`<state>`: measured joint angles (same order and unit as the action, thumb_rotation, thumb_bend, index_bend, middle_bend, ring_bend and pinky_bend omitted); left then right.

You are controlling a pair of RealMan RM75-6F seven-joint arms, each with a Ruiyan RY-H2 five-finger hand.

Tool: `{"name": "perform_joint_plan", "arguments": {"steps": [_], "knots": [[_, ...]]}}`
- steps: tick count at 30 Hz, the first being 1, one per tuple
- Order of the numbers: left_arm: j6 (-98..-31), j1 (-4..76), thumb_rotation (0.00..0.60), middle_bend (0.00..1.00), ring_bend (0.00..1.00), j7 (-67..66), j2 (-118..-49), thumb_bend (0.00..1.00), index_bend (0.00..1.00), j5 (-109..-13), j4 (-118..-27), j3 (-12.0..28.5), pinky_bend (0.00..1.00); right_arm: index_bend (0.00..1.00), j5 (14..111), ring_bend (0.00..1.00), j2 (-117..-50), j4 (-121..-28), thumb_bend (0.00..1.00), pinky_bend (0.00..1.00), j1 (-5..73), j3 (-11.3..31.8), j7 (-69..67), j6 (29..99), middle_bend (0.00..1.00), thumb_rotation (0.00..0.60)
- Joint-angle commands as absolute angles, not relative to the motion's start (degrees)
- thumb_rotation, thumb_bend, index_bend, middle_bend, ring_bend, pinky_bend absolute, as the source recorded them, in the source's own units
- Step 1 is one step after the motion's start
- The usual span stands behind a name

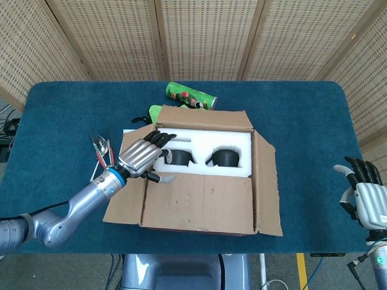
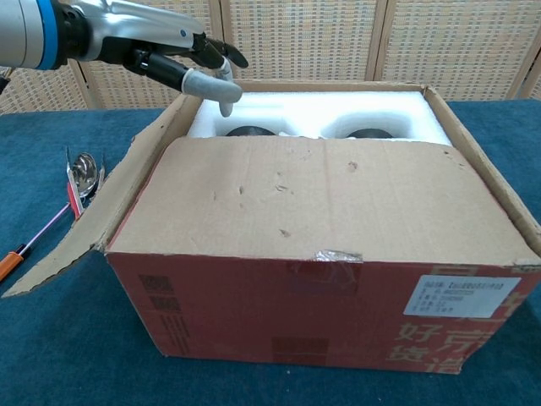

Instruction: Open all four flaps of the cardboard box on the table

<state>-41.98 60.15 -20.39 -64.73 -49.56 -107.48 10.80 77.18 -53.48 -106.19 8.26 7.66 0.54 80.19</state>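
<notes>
The cardboard box (image 1: 199,223) (image 2: 321,321) stands mid-table. Its left flap (image 1: 124,193) (image 2: 93,228) and right flap (image 1: 266,187) lie folded outward, and the far flap (image 1: 202,118) is folded outward too. The near flap (image 1: 196,202) (image 2: 321,199) lies flat over the front half. White foam (image 1: 205,142) (image 2: 313,114) with two dark round items shows in the back half. My left hand (image 1: 144,157) (image 2: 165,55) hovers over the box's left rim, fingers spread toward the foam, holding nothing. At the table's right edge my right hand (image 1: 366,196) hovers with fingers apart and empty.
A green can (image 1: 190,95) lies behind the box. A spoon with other utensils (image 1: 101,148) (image 2: 82,173) and an orange-handled screwdriver (image 2: 13,262) lie left of the box. Wicker screens stand behind the table.
</notes>
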Motion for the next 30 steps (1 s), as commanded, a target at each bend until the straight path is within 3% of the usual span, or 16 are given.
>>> {"name": "perform_joint_plan", "arguments": {"steps": [1, 18, 30], "knots": [[-42.33, 60.6, 0.153, 0.0, 0.0, -20.95, -65.41, 0.23, 0.41, -49.21, -107.55, 10.18, 0.0, 0.22, 77.09, 0.0, -53.47, -105.99, 1.0, 0.0, 8.16, 7.61, 0.17, 80.1, 0.09, 0.6], [-43.62, 62.22, 0.15, 0.0, 0.0, -22.84, -67.99, 0.22, 0.41, -47.2, -108.1, 7.2, 0.0, 0.22, 77.32, 0.0, -53.41, -105.08, 1.0, 0.0, 7.69, 7.44, -1.45, 80.09, 0.09, 0.6], [-39.64, 59.75, 0.15, 0.0, 0.0, -11.53, -62.99, 0.22, 0.41, -49.19, -112.25, 10.57, 0.0, 0.22, 77.38, 0.0, -53.58, -105.11, 1.0, 0.0, 7.72, 7.55, -1.19, 80.15, 0.09, 0.6]]}}
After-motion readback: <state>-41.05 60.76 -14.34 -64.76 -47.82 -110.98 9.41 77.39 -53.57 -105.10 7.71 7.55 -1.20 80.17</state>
